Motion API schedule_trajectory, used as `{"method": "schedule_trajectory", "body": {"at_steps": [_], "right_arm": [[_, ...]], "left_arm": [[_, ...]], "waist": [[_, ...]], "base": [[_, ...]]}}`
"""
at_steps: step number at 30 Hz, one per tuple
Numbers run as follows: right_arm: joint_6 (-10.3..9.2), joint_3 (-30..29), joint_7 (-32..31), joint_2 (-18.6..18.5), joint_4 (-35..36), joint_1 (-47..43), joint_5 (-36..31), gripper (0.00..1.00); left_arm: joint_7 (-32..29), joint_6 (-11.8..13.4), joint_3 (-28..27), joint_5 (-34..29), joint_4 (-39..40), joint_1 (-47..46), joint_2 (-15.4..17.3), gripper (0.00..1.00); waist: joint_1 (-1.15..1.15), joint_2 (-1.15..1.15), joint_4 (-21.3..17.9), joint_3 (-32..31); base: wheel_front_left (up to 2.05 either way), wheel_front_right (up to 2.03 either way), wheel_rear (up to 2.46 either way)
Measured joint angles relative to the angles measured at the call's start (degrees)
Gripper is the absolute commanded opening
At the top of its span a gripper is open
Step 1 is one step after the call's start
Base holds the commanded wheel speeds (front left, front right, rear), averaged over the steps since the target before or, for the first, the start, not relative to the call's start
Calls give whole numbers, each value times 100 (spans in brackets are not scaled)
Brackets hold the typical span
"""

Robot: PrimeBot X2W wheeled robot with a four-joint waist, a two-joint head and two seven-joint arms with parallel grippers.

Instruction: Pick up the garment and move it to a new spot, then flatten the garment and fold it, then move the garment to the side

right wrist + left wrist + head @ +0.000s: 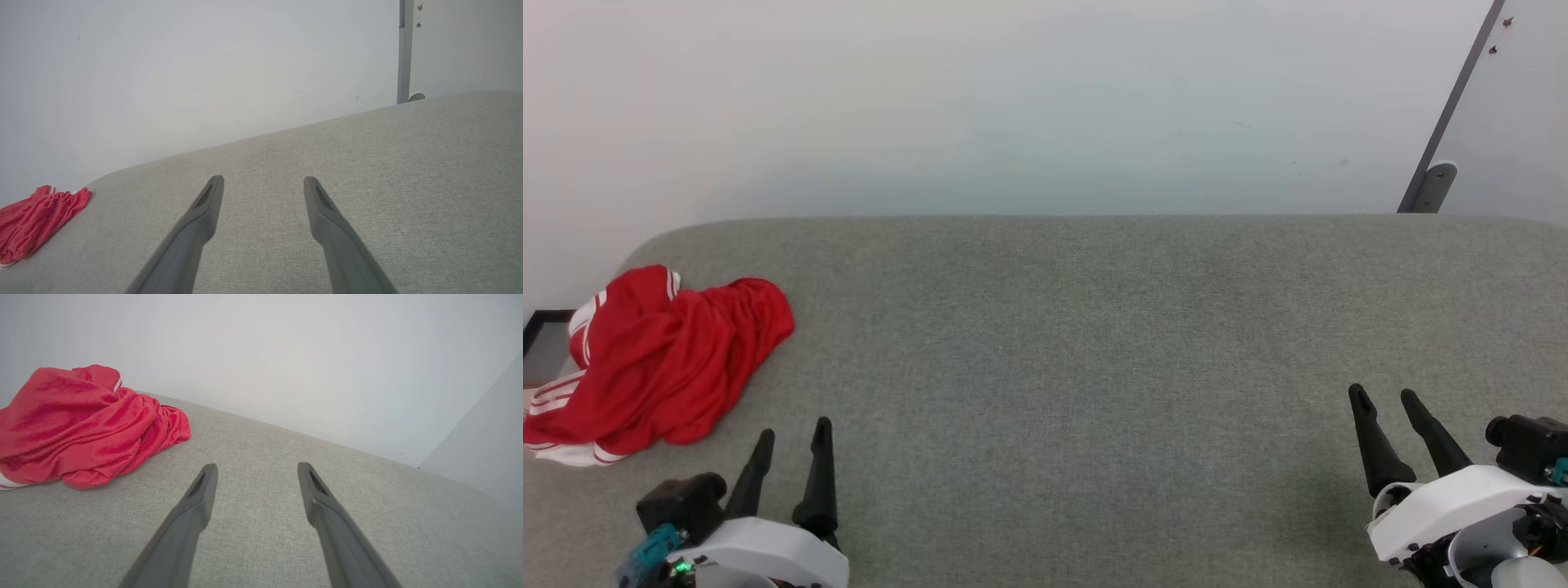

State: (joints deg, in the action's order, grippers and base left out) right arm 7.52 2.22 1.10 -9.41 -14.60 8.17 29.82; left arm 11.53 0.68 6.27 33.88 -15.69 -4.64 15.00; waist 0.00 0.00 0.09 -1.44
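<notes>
Garment [662, 367] is lying crumpled at frame left on the pad [1094, 367]. Left gripper [794, 431] is sitting just below it, jaws wide, presumably readying the pick; right gripper [1382, 394] is sitting lower right, wide, empty.

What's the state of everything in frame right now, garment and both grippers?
garment: crumpled in a heap at the left end of the grey cushion, untouched, not yet flattened or folded.
left gripper: open, empty, near the garment, not touching it.
right gripper: open, empty, over bare cushion at the right, far from the garment.
</notes>
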Motion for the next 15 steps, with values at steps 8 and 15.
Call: {"method": "schedule_trajectory", "body": {"at_steps": [8,15], "right_arm": [[0,-19,23,-1,40,0,-281,100],[0,-52,49,-8,90,0,-556,100]], "left_arm": [[87,1,35,-299,-3,-1,37,100],[163,1,77,-563,-3,-5,96,100]], "waist": [[0,0,-4,-10],[0,0,-11,-13]], "base": [[0,0,0],[0,0,0]]}}
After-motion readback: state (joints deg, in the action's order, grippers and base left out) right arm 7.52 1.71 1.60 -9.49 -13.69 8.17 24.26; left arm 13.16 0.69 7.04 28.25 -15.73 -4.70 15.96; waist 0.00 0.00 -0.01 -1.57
